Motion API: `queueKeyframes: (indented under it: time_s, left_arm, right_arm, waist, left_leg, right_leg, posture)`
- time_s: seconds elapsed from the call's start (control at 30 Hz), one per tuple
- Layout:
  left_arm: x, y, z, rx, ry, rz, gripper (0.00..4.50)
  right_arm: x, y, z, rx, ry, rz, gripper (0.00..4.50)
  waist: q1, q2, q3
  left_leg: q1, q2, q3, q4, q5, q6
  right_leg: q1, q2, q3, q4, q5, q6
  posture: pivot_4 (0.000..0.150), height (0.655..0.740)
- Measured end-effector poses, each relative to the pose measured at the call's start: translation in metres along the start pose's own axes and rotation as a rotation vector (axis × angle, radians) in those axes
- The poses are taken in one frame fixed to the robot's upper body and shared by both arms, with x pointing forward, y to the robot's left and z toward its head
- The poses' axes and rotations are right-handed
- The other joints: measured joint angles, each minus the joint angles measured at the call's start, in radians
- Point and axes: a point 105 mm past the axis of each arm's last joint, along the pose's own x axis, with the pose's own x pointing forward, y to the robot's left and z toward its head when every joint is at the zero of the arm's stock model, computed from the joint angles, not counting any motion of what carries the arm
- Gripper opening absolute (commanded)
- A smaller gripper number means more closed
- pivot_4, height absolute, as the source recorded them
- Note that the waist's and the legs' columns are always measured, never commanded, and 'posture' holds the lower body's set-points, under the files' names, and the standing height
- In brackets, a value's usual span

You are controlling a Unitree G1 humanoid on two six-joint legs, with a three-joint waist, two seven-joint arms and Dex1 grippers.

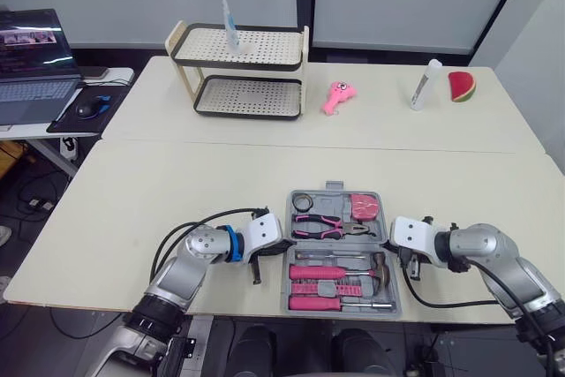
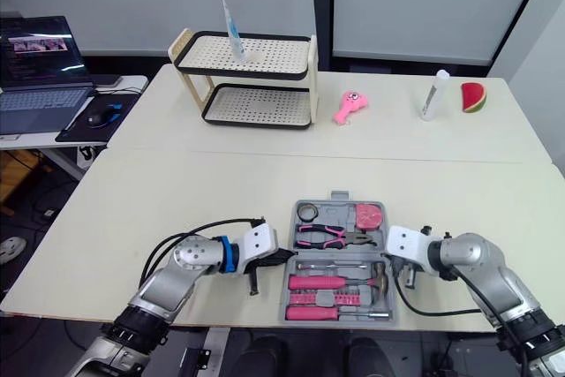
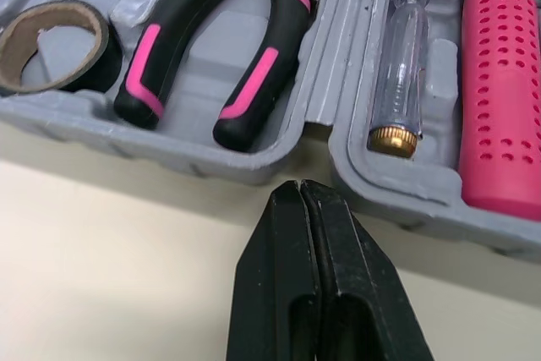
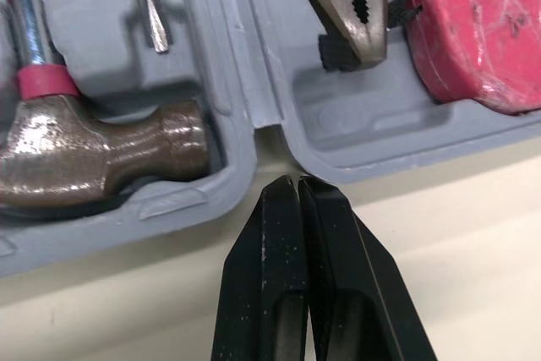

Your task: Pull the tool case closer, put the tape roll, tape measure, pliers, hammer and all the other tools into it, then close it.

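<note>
Just beside the moulded grey tool case (image 3: pixel 211 156), left hand (image 3: pixel 300 189) and right hand (image 4: pixel 297 183) sit clenched.

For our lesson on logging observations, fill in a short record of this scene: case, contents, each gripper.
case: tool case, open, flat on the table, near the robot
contents: tape roll, pliers, tape measure, hammer, screwdrivers
left gripper: shut, tips just outside the case's hinge notch
right gripper: shut, tips just outside the opposite hinge notch
lid: not yet closed
</note>
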Motion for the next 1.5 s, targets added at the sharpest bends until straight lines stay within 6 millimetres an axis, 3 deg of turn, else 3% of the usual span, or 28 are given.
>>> queueKeyframes:
  time_s: [0.2,0.3,0.43,0.53,0.67,1.0,1.5]
  left_arm:
    - [-0.023,0.016,-0.012,-0.026,0.035,0.071,0.0]
    - [-0.038,0.019,-0.007,-0.04,0.0,0.071,0.0]
    - [-0.05,-0.018,0.031,0.0,-0.094,-0.123,0.0]
    - [-0.041,-0.046,0.053,0.016,-0.137,-0.247,0.0]
    - [-0.019,-0.065,0.062,0.024,-0.146,-0.31,0.0]
    - [0.023,-0.074,0.045,0.123,-0.032,-0.371,0.0]
    - [0.036,-0.076,0.044,0.186,-0.017,-0.377,0.0]
  right_arm:
    - [-0.019,-0.012,-0.015,0.031,0.07,-0.057,0.01]
    - [-0.031,-0.014,-0.016,0.069,0.059,-0.091,0.01]
    - [-0.053,-0.018,-0.006,0.141,-0.046,-0.163,0.01]
    - [-0.057,-0.015,0.001,0.2,-0.111,-0.184,0.01]
    - [-0.054,-0.011,0.005,0.259,-0.132,-0.198,0.01]
    - [-0.049,-0.004,0.005,0.3,-0.135,-0.208,0.01]
    - [-0.047,-0.006,0.006,0.351,-0.126,-0.202,0.01]
  waist:
    - [0.001,0.0,0.0]
    - [0.001,0.0,0.0]
    - [0.001,0.002,-0.001]
    - [0.003,0.002,-0.001]
    - [0.002,0.003,-0.001]
    - [0.002,0.003,-0.001]
    - [0.002,0.003,-0.002]
  left_leg:
    - [0.0,0.0,0.0,0.0,0.0,0.0]
    - [-0.001,0.0,0.0,0.0,0.0,0.0]
    - [-0.001,0.0,0.0,-0.001,0.0,0.0]
    - [0.0,0.0,-0.001,-0.001,0.0,0.0]
    - [0.0,0.0,-0.001,-0.001,0.0,0.0]
    - [0.0,0.0,0.0,-0.001,0.0,0.0]
    - [0.0,-0.001,-0.001,-0.001,0.0,0.0]
  right_leg:
    - [0.0,0.0,0.0,0.0,0.0,0.0]
    - [0.0,-0.002,0.0,0.0,0.0,0.0]
    - [0.001,-0.003,0.002,-0.001,0.0,0.0]
    - [0.003,-0.002,0.002,-0.001,0.0,0.0]
    - [0.003,0.0,0.002,-0.001,0.0,0.0]
    - [0.002,0.001,0.001,-0.001,0.0,0.0]
    - [0.003,0.001,0.002,-0.001,0.0,0.0]
  posture:
    - [0.15,0.74]
    - [0.15,0.74]
    - [0.15,0.74]
    - [0.15,0.74]
    - [0.15,0.74]
    - [0.15,0.74]
    - [0.15,0.74]
